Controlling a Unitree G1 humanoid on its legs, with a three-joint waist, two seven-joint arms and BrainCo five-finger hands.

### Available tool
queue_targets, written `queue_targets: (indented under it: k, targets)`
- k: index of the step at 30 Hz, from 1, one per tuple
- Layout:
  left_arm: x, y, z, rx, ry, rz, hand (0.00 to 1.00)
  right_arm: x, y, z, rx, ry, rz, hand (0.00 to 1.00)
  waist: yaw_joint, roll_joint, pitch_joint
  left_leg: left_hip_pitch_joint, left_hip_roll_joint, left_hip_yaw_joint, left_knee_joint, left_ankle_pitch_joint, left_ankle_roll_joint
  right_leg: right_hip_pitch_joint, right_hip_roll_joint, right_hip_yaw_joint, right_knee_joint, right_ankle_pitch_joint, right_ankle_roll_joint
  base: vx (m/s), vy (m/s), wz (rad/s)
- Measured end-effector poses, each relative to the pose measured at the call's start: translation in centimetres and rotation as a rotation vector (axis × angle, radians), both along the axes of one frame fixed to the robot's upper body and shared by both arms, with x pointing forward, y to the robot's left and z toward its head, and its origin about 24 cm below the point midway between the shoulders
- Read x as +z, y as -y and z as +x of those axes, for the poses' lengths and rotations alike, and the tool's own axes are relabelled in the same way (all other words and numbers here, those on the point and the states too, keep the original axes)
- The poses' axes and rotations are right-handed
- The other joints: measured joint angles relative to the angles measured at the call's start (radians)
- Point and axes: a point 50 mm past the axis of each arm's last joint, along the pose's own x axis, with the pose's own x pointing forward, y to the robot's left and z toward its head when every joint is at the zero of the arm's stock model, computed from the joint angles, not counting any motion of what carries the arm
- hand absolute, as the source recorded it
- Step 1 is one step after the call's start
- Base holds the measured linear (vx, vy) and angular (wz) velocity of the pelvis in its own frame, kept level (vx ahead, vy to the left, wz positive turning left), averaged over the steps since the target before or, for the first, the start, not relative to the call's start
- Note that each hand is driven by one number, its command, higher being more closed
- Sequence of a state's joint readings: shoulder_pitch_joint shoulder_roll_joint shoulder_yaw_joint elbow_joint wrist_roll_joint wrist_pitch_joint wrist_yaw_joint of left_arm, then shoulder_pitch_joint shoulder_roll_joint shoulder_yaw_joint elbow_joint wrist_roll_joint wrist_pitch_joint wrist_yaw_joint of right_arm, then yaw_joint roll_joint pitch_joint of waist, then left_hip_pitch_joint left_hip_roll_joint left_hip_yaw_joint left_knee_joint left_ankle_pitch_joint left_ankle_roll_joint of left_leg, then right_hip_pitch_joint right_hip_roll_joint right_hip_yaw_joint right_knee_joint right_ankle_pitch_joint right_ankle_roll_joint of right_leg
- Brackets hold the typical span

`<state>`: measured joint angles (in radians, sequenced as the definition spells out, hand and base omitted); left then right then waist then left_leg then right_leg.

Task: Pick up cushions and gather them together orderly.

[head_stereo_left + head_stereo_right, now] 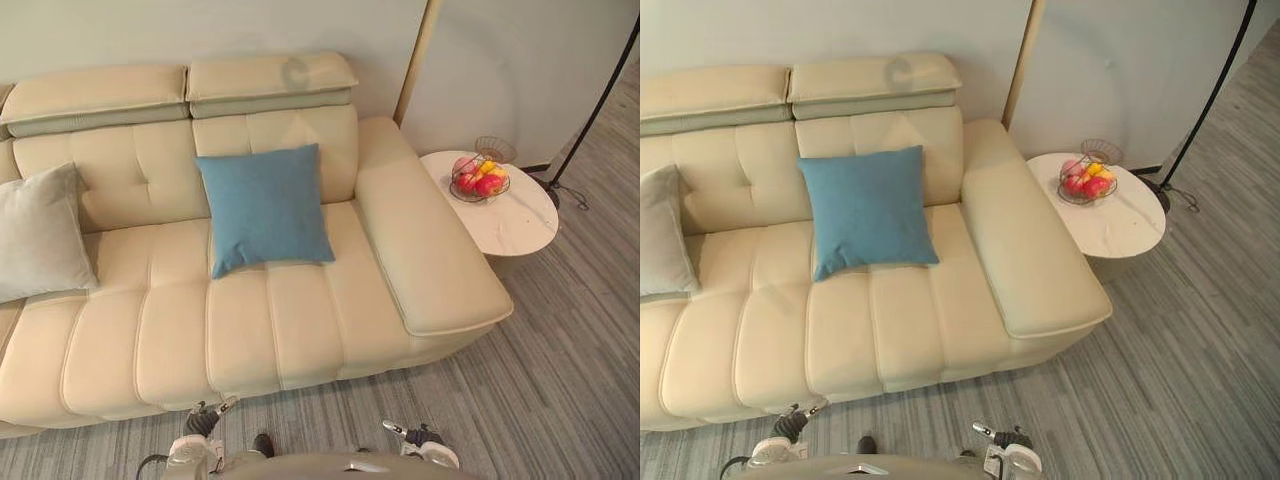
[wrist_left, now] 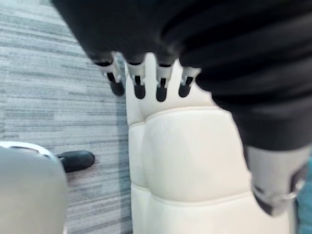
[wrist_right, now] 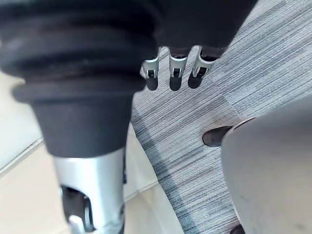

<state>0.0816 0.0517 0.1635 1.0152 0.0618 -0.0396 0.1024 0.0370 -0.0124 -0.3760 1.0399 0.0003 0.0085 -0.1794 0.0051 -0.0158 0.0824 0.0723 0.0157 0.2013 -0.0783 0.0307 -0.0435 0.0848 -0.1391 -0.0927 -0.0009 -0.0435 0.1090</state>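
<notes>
A blue cushion (image 1: 265, 208) leans against the back of the cream sofa (image 1: 330, 330), near its right arm. A light grey cushion (image 1: 38, 235) rests at the sofa's left end, well apart from the blue one. My left hand (image 1: 207, 416) hangs low in front of the sofa's front edge with its fingers (image 2: 138, 86) straight and nothing in them. My right hand (image 1: 412, 436) hangs over the carpet with fingers (image 3: 174, 78) relaxed, also holding nothing.
A round white side table (image 1: 505, 215) stands right of the sofa's arm, carrying a wire basket of fruit (image 1: 480, 178). A floor lamp's pole (image 1: 418, 58) rises behind it and a black stand (image 1: 590, 120) leans at the far right. Grey striped carpet (image 1: 560, 380) covers the floor.
</notes>
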Motion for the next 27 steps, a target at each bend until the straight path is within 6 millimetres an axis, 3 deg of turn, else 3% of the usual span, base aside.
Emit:
queue_targets:
  k: [7,10,11,13,14,15,16,17,18,19,20,22,24,25,27]
  targets:
    - [-0.2,0.2,0.1,-0.022,-0.027,-0.005,0.00,-0.1,0.2,-0.3,-0.053,-0.003,0.019,0.00,-0.007,0.002,0.004,0.039,0.036,0.123,0.001,-0.025,-0.025,-0.020,0.038,0.121,-0.022,0.024,-0.015,0.03,-0.040,-0.56]
    - [-0.1,0.5,0.7,-0.024,-0.015,-0.014,0.00,0.0,0.7,-0.4,-0.063,-0.005,0.008,0.00,-0.014,-0.016,0.011,-0.022,0.044,0.047,0.144,-0.065,0.006,-0.089,0.044,0.269,-0.006,0.050,-0.015,-0.03,-0.109,-1.34]
    - [-0.1,1.0,0.9,-0.024,-0.011,-0.026,0.00,0.0,1.0,-0.4,-0.063,-0.006,0.000,0.00,-0.015,-0.005,0.017,-0.040,0.048,-0.010,0.185,-0.101,0.008,-0.115,0.052,0.323,-0.006,0.067,-0.010,-0.05,-0.044,-1.41]
    - [-0.1,1.6,1.1,-0.015,-0.007,-0.045,0.00,0.4,1.8,0.0,-0.058,0.005,-0.023,0.00,-0.012,0.028,0.025,-0.030,0.077,0.000,0.214,-0.200,-0.014,-0.168,0.102,0.448,-0.004,0.100,0.002,-0.09,0.014,-1.79]
    - [-0.1,1.6,1.1,-0.015,-0.008,-0.044,0.00,0.4,1.8,0.2,-0.055,0.010,-0.024,0.00,-0.011,0.030,0.026,-0.027,0.081,0.020,0.217,-0.220,-0.029,-0.183,0.113,0.483,-0.005,0.109,0.006,-0.14,0.072,-2.03]
    - [0.0,1.2,1.3,-0.016,-0.003,-0.033,0.00,0.5,1.4,1.0,-0.030,0.023,-0.019,0.00,-0.009,0.010,0.037,-0.019,0.078,0.107,0.234,-0.247,-0.017,-0.212,0.127,0.563,-0.009,0.140,-0.003,-0.20,0.061,-2.23]
    - [0.0,0.9,1.3,-0.016,-0.001,-0.023,0.00,0.6,0.7,1.9,0.007,0.039,-0.011,0.00,-0.011,0.003,0.040,-0.020,0.087,0.189,0.246,-0.266,-0.014,-0.231,0.131,0.594,-0.038,0.175,-0.044,-0.20,0.032,-2.10]
    - [0.0,0.7,1.3,-0.016,-0.001,-0.020,0.00,0.6,0.4,2.0,0.013,0.041,-0.004,0.00,-0.017,-0.002,0.042,-0.020,0.094,0.222,0.247,-0.268,-0.014,-0.236,0.131,0.581,-0.055,0.179,-0.081,-0.17,0.001,-1.99]
    - [0.3,0.5,2.0,-0.020,0.018,-0.013,0.00,0.7,0.1,2.4,0.022,0.048,-0.001,0.00,-0.014,0.002,0.049,-0.017,0.110,0.309,0.246,-0.267,-0.016,-0.298,0.131,0.445,-0.013,0.177,-0.124,-0.05,-0.031,-1.74]
    - [0.3,0.4,2.1,-0.022,0.020,-0.008,0.00,0.7,0.1,2.6,0.028,0.055,-0.002,0.00,-0.021,0.001,0.049,-0.009,0.132,0.377,0.248,-0.256,-0.026,-0.337,0.129,0.246,0.072,0.162,-0.127,0.00,-0.036,-1.68]
    - [0.3,0.3,2.1,-0.023,0.019,-0.006,0.00,0.8,0.1,2.7,0.027,0.057,-0.004,0.00,-0.020,0.005,0.051,0.004,0.141,0.399,0.249,-0.254,-0.029,-0.342,0.125,0.145,0.104,0.143,-0.139,0.10,-0.058,-1.30]
    - [0.5,0.2,2.5,-0.028,0.031,-0.001,0.00,0.7,0.1,2.3,0.033,0.048,-0.004,0.00,-0.016,0.013,0.055,0.030,0.156,0.447,0.252,-0.245,-0.041,-0.312,0.083,-0.253,0.151,0.069,-0.170,0.12,-0.105,-1.18]
    - [0.6,0.3,2.9,-0.032,0.041,-0.005,0.00,1.1,0.6,3.0,0.037,0.076,-0.025,0.00,-0.041,0.031,0.065,0.060,0.154,0.461,0.225,-0.235,-0.058,-0.297,0.094,-0.285,0.150,0.081,-0.159,0.05,-0.101,-0.61]
    - [0.6,0.9,3.1,-0.046,0.046,-0.016,0.00,1.3,1.3,3.1,0.040,0.079,-0.044,0.00,-0.040,0.053,0.071,0.081,0.155,0.465,0.213,-0.224,-0.071,-0.290,0.112,-0.246,0.146,0.080,-0.158,0.03,-0.053,-0.46]
    - [0.5,1.5,3.0,-0.051,0.042,-0.030,0.00,1.3,1.7,3.0,0.037,0.076,-0.054,0.00,-0.037,0.068,0.072,0.085,0.161,0.464,0.238,-0.216,-0.074,-0.295,0.124,-0.215,0.150,0.058,-0.151,0.01,-0.058,-0.50]
